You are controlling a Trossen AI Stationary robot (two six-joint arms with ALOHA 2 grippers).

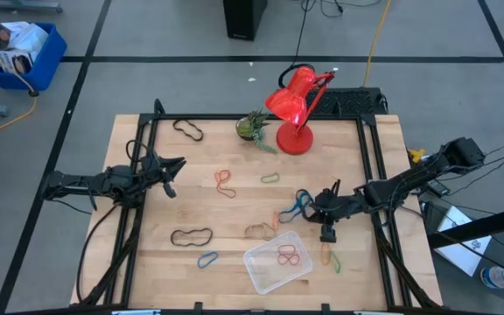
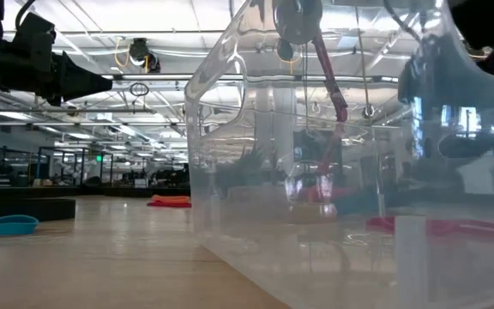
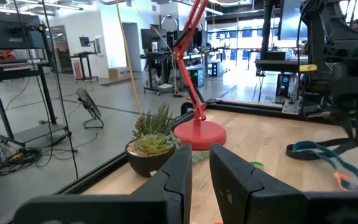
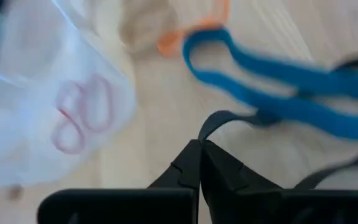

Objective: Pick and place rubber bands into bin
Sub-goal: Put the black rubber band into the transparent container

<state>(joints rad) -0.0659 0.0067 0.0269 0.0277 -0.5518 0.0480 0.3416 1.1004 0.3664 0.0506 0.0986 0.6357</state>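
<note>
Blurred blue rubber band (image 4: 303, 81) cut off at the right wrist view's edge.
</note>
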